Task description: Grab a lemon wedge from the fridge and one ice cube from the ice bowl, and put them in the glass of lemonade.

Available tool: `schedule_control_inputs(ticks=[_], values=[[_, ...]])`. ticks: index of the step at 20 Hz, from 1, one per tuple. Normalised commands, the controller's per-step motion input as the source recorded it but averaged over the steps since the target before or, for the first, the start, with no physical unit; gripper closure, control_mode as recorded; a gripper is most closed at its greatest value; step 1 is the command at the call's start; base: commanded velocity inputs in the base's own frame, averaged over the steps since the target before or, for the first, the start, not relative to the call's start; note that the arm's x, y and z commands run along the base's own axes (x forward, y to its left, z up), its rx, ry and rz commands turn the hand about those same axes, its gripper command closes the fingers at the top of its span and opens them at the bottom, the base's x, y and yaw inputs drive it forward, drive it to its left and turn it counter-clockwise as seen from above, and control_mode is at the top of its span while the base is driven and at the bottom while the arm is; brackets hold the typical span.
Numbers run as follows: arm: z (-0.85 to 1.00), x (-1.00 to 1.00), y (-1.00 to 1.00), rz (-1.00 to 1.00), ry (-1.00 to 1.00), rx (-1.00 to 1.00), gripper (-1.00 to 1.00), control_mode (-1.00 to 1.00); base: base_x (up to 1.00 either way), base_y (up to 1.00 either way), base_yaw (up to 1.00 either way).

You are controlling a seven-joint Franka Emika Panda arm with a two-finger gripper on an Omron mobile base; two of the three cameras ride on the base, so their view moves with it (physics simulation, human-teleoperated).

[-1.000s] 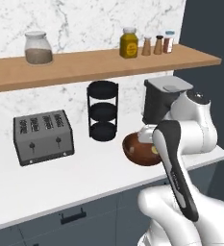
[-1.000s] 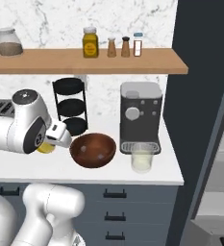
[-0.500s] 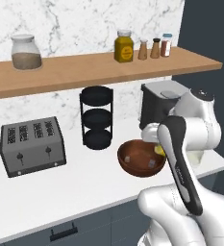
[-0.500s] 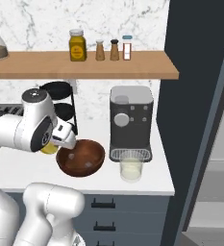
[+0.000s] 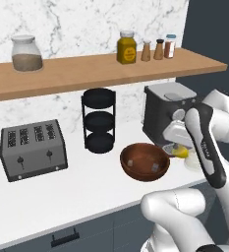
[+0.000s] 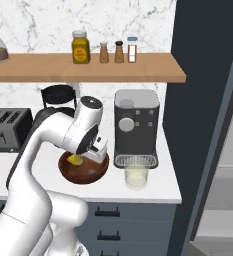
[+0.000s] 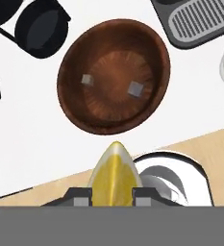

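I have the tiny bright yellow lemon wedge (image 7: 114,175) pinched between my jaws, held above the white surface (image 5: 71,189) near the front rim of the wide reddish-brown wooden ice bowl (image 7: 114,76), which holds two ice cubes (image 7: 135,88). The short clear glass of lemonade (image 6: 136,175) stands just beside the bowl, before the coffee machine (image 6: 136,125).

pincer (image 6: 83,159) gripping lemon wedge (image 6: 76,160), above ice bowl (image 6: 84,172)

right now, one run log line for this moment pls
gripper: shut on lemon wedge | position: above counter beside ice bowl | glass of lemonade: no wedge yet
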Motion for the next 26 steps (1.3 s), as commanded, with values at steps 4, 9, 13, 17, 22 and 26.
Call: schedule_control_inputs(ticks=[4, 9, 13, 17, 22, 26], values=[[-0.33, 0.52, -0.04, -0.13, 0.00, -0.03, 1.00, -1.00, 0.00, 0.00, 0.00], [-0.17, 0.97, -0.19, -0.14, 0.23, -0.03, 1.00, -1.00, 0.00, 0.00, 0.00], [-0.17, 0.61, -0.61, -0.19, 0.20, 0.00, 1.00, -1.00, 0.00, 0.00, 0.00], [0.00, 0.06, -0.53, -0.13, 0.03, 0.00, 1.00, -1.00, 0.00, 0.00, 0.00], [0.02, -0.10, -0.15, -0.09, 0.01, 0.00, 1.00, -1.00, 0.00, 0.00, 0.00], [-0.02, 0.00, -0.06, -0.02, 0.02, -0.07, 1.00, -1.00, 0.00, 0.00, 0.00]])
